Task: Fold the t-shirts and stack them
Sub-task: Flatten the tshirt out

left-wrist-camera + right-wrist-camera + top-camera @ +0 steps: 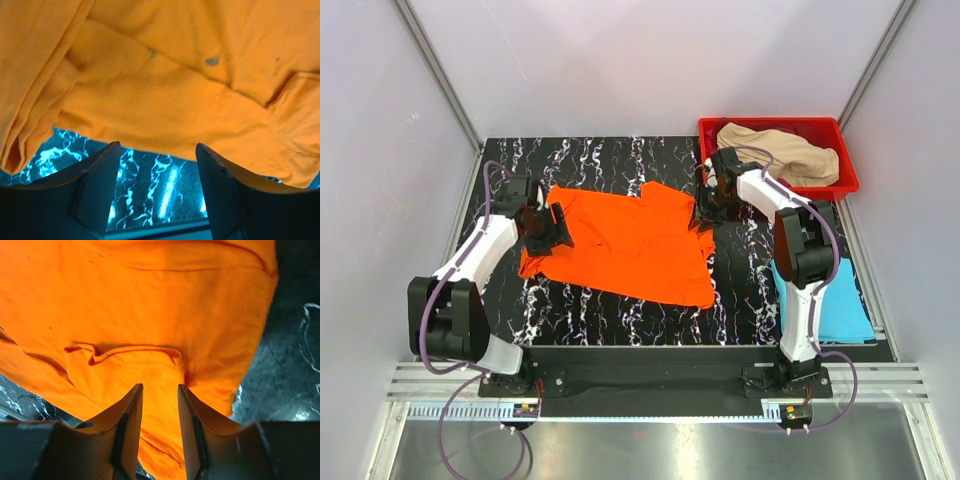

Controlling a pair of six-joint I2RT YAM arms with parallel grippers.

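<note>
The left jaws stand spread wide with bare bench (pixel 150 185) between them. The rumpled edge of the orange shirt (pixel 630 245) lies just ahead of their tips. The right jaws stand a narrow gap apart over the shirt's opposite side, with cloth showing in the gap and a small fold just ahead. Beyond them a beige shirt (pixel 785 150) lies in a red bin (pixel 847 178). A blue shirt (pixel 845 300) lies well behind them.

No readable text, label, brand, number or sign in any view. Checked: bright orange cloth t-shirt (pixel 620 245), plain; red plastic bin (pixel 775 123), no visible marking; black white-veined marbled table (pixel 620 322), pattern only. Small marks on the arms are too small to read.
</note>
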